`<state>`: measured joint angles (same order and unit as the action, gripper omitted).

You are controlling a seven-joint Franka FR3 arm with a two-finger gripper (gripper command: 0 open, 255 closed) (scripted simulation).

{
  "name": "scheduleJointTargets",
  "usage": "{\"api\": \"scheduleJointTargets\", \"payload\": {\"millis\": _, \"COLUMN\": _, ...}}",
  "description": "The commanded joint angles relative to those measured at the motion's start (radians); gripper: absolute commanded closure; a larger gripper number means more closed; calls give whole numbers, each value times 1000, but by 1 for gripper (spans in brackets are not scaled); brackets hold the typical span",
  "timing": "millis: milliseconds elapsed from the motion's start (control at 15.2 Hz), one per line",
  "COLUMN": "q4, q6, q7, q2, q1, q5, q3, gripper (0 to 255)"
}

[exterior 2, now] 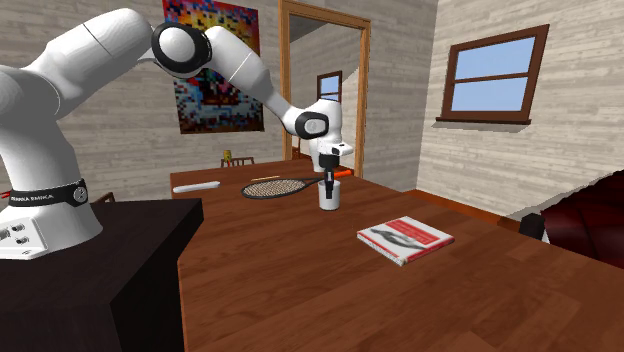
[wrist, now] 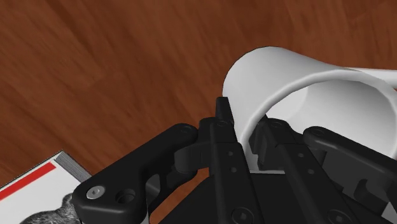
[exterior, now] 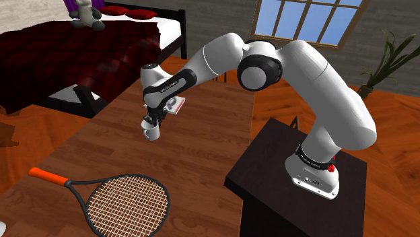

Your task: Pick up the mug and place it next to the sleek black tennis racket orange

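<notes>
My tool (wrist: 245, 125) is clamped on the white mug (wrist: 280, 70). In the wrist view one finger sits outside the wall and the other inside, pinching the rim on one side only. In the shoulder view the mug (exterior: 151, 132) hangs under the tool (exterior: 152, 124) over the middle of the wooden desk (exterior: 202, 155). I cannot tell whether its base rests on the wood or is just off it.

The racket (exterior: 124, 202) lies at about seven o'clock from the mug in that view, well apart, with its orange grip (exterior: 47, 176) pointing off toward ten o'clock from the strung head. In the second exterior view the racket (exterior 2: 280, 187) sits at ten o'clock from the mug (exterior 2: 329, 197), and a red-and-white book (exterior 2: 405, 238) lies at four o'clock.

My main worry is the grip itself. A pinch on one side of a thin wall leaves the mug's weight hanging off-centre, so I judge a quick swing toward the racket could make it pivot between the pads or slide out.

The second risk is carrying too low, since the base could drag on the desk or knock the racket's frame and shove it.

The third is the landing. If I come down on the frame or strings rather than on bare wood beside them, the mug would sit tilted and likely topple once I let go.
</notes>
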<state>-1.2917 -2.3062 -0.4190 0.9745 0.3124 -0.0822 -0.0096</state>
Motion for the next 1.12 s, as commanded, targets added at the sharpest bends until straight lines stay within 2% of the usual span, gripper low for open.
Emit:
{"api": "scheduleJointTargets", "payload": {"millis": 0, "q4": 2, "q6": -1, "q7": 1, "q2": 2, "q1": 0, "q5": 0, "q3": 0, "gripper": 255}}
{"api": "scheduleJointTargets", "payload": {"millis": 330, "q4": 2, "q6": -1, "q7": 1, "q2": 2, "q1": 0, "q5": 0, "q3": 0, "gripper": 255}}
{"api": "scheduleJointTargets", "payload": {"millis": 396, "q4": 2, "q6": -2, "q7": 1, "q2": 2, "q1": 0, "q5": 0, "q3": 0, "gripper": 0}}
{"api": "scheduleJointTargets", "payload": {"millis": 726, "q4": 2, "q6": -1, "q7": 1, "q2": 2, "q1": 0, "q5": 0, "q3": 0, "gripper": 0}}
{"api": "scheduleJointTargets", "payload": {"millis": 1056, "q4": -38, "q6": 56, "q7": 0, "q2": -96, "q1": -3, "q5": 2, "q3": -3, "gripper": 0}}
